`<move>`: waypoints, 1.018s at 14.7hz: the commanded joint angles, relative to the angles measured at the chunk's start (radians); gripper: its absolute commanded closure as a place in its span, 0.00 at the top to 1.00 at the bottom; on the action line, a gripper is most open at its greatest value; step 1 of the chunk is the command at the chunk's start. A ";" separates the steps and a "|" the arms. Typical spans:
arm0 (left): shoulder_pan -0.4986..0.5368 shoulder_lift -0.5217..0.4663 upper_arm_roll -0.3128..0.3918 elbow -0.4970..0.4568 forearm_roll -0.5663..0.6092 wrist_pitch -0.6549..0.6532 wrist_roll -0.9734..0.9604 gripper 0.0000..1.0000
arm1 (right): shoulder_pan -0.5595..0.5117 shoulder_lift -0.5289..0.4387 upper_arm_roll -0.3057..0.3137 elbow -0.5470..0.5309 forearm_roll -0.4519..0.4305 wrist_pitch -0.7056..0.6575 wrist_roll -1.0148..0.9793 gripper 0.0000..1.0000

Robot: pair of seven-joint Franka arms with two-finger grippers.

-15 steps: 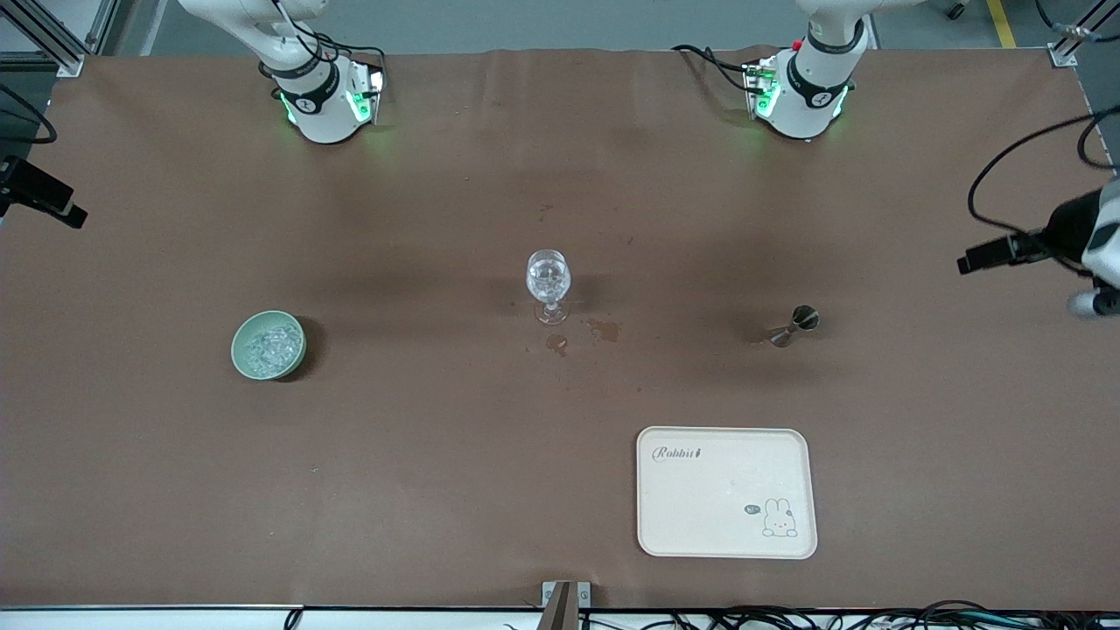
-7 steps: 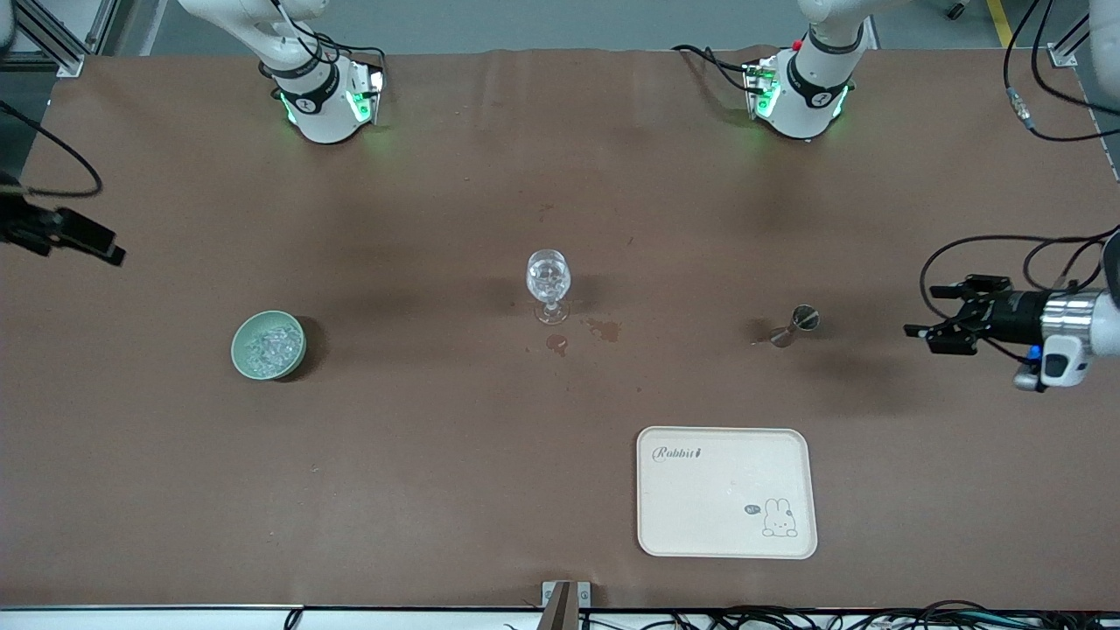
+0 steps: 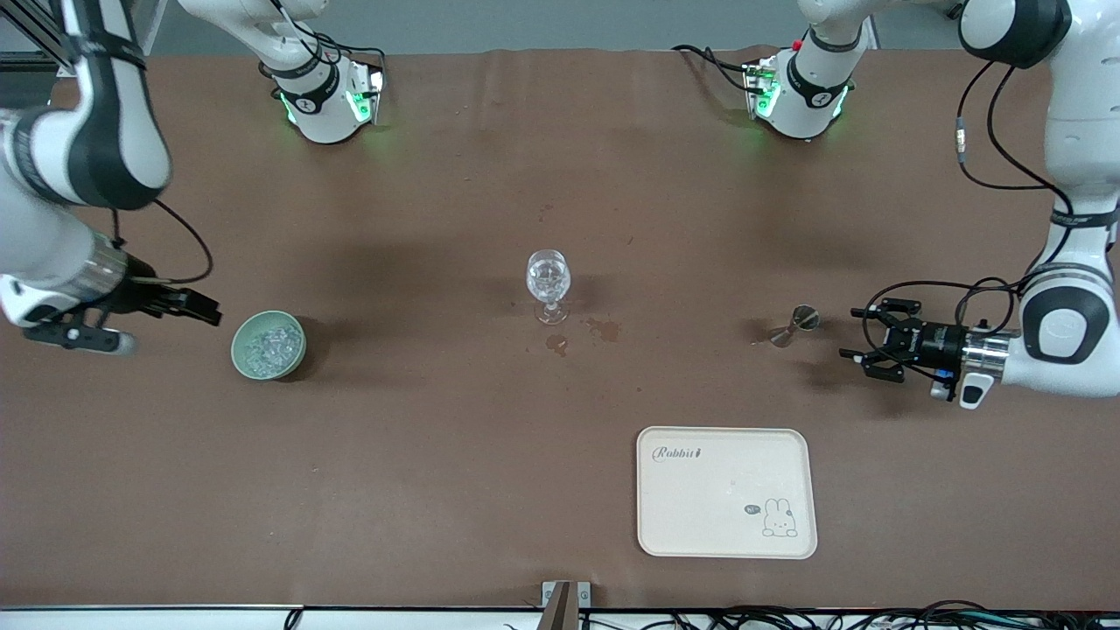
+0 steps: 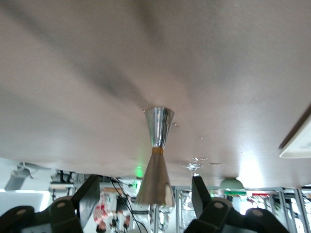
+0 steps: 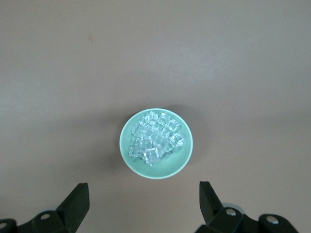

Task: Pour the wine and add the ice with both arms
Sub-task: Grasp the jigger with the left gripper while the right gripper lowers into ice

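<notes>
Clear ice (image 3: 269, 342) (in green bowl (image 3: 297, 357)), beside open right pincer (image 3: 203, 308)

A cream rectangular plastic tray (image 3: 726, 492) with a rabbit print lies near the brown table's (image 3: 437, 455) camera-side edge; small dark stains (image 3: 579, 336) mark the table's middle.

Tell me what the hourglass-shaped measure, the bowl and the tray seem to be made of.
Hourglass-shaped measure: likely polished metal; the left wrist view shows a mirror-bright silver cone.
Bowl: probably glazed ceramic, perhaps plastic; smooth, evenly pale green, with a soft sheen.
Tray: looks like matte plastic or melamine; flat cream surface with a printed rabbit and rounded moulded rim.
</notes>
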State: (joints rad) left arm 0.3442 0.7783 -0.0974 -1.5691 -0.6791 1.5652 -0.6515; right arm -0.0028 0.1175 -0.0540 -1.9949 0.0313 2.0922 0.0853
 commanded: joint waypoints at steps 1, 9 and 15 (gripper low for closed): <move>-0.008 0.047 -0.005 0.014 -0.056 0.007 -0.020 0.82 | 0.009 0.027 0.002 -0.112 0.013 0.135 -0.013 1.00; -0.040 0.076 -0.015 -0.011 -0.083 0.027 0.013 0.78 | 0.020 0.143 0.002 -0.252 0.010 0.423 -0.053 0.96; -0.047 0.091 -0.016 -0.017 -0.102 0.029 0.073 0.71 | 0.032 0.169 0.002 -0.272 0.002 0.474 -0.056 0.61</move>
State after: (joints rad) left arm 0.2991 0.8673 -0.1134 -1.5786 -0.7480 1.5841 -0.5986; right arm 0.0267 0.2947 -0.0503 -2.2468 0.0312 2.5450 0.0449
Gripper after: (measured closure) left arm 0.260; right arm 0.225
